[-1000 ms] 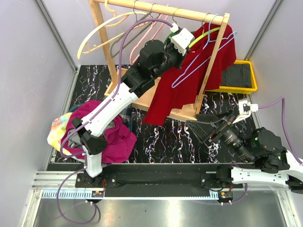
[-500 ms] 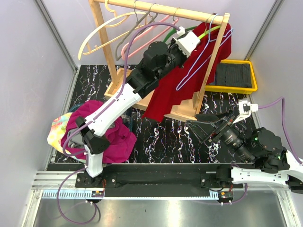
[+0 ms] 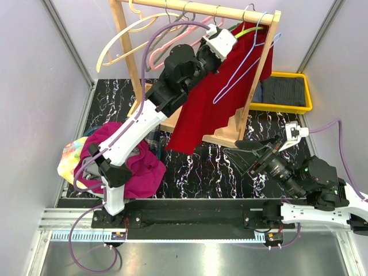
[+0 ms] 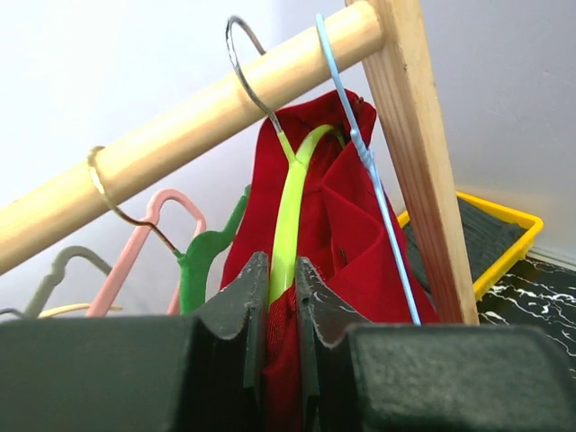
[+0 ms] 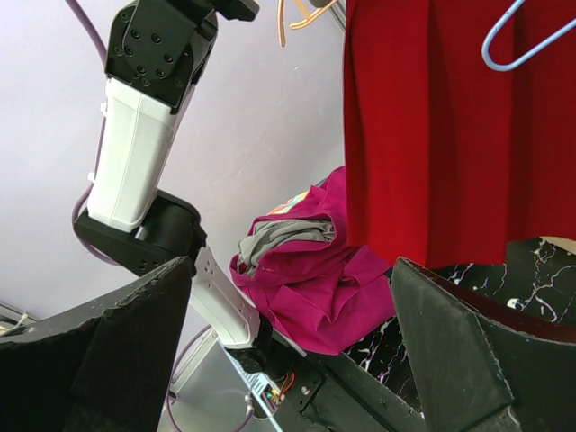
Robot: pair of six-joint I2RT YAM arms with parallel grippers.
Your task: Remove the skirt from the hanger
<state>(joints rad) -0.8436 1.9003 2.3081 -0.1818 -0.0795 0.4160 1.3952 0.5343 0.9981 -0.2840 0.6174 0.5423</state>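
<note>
One red pleated fabric skirt (image 3: 198,106) is on the rack, draped over a lime-green plastic hanger (image 4: 290,211). The hanger's metal hook sits on the round wooden rail (image 4: 198,112), near the rail's right end and just left of the upright post. The skirt hangs down with its hem near the rack's base; can't tell if it touches.

Left pincer (image 4: 279,270) is clamped on the lime-green hanger's arm, one finger on each side, red cloth just below them. Versus a second ago, the left pincer has gone up and closer under the rail. The skirt was then spread rightward across the post; it now hangs narrower, but still reaches past the post. The rail's right end sits a bit higher in the overhead view.

Light-blue wire hanger (image 3: 244,72) is hooked on the rail just right of the green one and lies over the skirt in the overhead view. It has swung up and left along with the skirt. Further left on the rail are a dark-green hanger (image 4: 202,261), a pink plastic hanger (image 4: 135,261) and a cream curved hanger (image 3: 121,40).

Right pincer (image 3: 241,156) has its fingers spread wide and holds nothing. It is held high over the black marbled table (image 3: 195,172) on the right, facing the skirt's hem but apart from it. It has shifted only slightly since a second ago.

Magenta crumpled garment pile (image 3: 135,164) lies on the table at left by the left arm, same spot as before. Yellow plastic tray (image 3: 310,92) sits far right behind the post with a dark folded cloth (image 3: 287,89) in it, unchanged.
</note>
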